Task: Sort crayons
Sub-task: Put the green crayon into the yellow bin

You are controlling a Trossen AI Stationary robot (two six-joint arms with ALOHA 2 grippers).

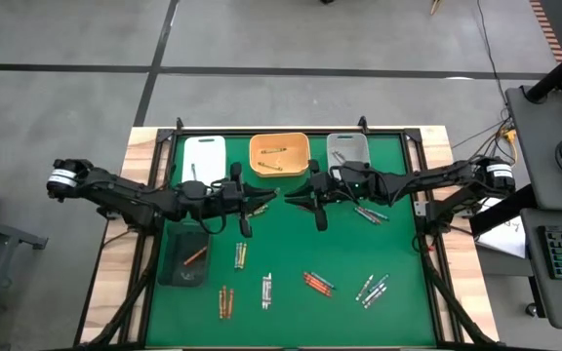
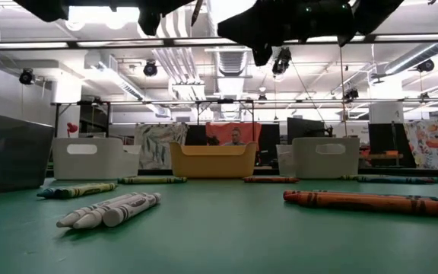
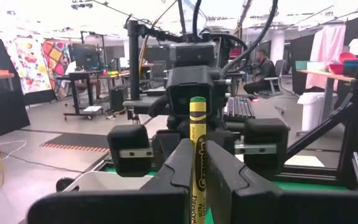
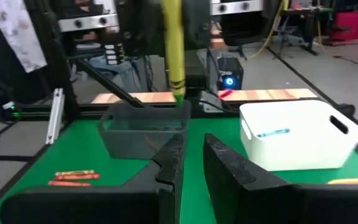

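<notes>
My left gripper point(image 3: 197, 152) is high over the middle of the green table point(image 1: 291, 249), shut on a yellow crayon point(image 3: 197, 124). My right gripper point(image 4: 194, 149) faces it from the right, open, with nothing between its fingers. In the right wrist view the yellow crayon point(image 4: 174, 50) hangs just ahead of those fingers. Loose crayons lie flat on the mat in small groups: orange ones point(image 1: 318, 284), white ones point(image 1: 266, 290), grey ones point(image 1: 372, 290) and olive ones point(image 1: 240, 255). In the high view the two grippers nearly meet, left gripper point(image 1: 264, 199) and right gripper point(image 1: 297, 198). My left gripper pinches the yellow crayon's wrapped shaft point(image 3: 197, 177) between its two fingers. The fingers lie about level, pointing toward the table's right side, and cross the crayon. The crayon stands upright and clear of the table, with its blunt end point(image 3: 197, 102) above the fingers.
A white tray point(image 1: 204, 156), an orange tray point(image 1: 279, 171) holding yellow crayons and a grey tray point(image 1: 347, 149) stand along the far edge. A dark tray point(image 1: 185, 268) with an orange crayon sits near left. More crayons point(image 1: 367, 213) lie under the right arm.
</notes>
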